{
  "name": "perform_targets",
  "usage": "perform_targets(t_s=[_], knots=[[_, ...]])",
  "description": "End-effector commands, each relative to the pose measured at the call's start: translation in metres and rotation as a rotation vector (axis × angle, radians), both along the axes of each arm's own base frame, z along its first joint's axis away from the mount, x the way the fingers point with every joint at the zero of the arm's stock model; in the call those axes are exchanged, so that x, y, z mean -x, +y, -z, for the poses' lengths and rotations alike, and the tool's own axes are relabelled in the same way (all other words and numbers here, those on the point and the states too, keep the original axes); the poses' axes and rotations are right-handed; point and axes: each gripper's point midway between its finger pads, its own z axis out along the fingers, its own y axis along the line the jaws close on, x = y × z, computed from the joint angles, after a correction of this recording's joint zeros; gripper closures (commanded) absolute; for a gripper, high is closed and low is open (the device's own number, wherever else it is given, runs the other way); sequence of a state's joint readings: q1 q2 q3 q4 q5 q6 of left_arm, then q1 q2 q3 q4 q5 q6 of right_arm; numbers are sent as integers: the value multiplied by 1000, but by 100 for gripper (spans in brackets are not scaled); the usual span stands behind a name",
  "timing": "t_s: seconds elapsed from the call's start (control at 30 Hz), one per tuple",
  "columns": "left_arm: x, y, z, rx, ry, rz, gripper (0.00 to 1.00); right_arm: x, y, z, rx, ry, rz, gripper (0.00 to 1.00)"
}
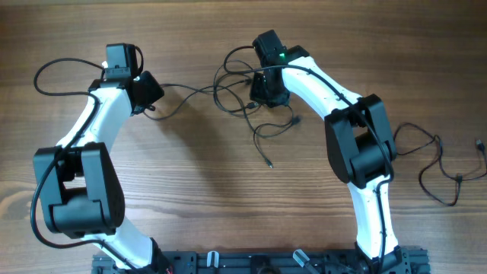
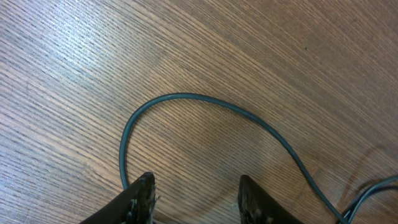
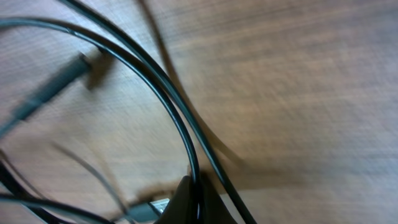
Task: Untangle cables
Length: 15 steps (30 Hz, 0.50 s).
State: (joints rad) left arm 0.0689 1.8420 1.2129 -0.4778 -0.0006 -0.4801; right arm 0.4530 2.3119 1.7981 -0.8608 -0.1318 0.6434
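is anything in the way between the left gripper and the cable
Nothing visible. In the left wrist view only bare table lies between the left gripper and the cable looped ahead of it.

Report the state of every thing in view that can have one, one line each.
left gripper, open, nothing between its fingers.
right gripper, shut on the tangled cables.
tangled cables, knotted together, one strand pinched by the right gripper.
cable by the left gripper, lying slack in a curve, not gripped.
separate cable, lying loose at the far right, apart from the tangle.
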Motion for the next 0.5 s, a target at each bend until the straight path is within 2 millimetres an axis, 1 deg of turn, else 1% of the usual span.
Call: perform_targets(t_s=[0.0,0.03,0.07,0.13,0.23,0.33,0.47], knots=[[-1,1,-1,10,-5,-1,53,-8,3,-53,-10,-120,-71,96],[-1,1,-1,10,-5,-1,53,-10,4,-70,-22,-156,-89,96],[-1,1,-1,10,-5,-1,53,-10,5,-81,-32,-178,-101,96],[-1,1,-1,10,-5,-1,53,-9,5,-109,-50,-229,-120,96],[-1,1,-1,9,-7,-1,53,-5,4,-157,-89,-313,-126,96],[-2,1,-1,9,-8,-1,53,-2,7,-197,-145,-395,-132,96],[-2,1,-1,9,-8,-1,52,5,3,-257,-203,-534,-129,96]])
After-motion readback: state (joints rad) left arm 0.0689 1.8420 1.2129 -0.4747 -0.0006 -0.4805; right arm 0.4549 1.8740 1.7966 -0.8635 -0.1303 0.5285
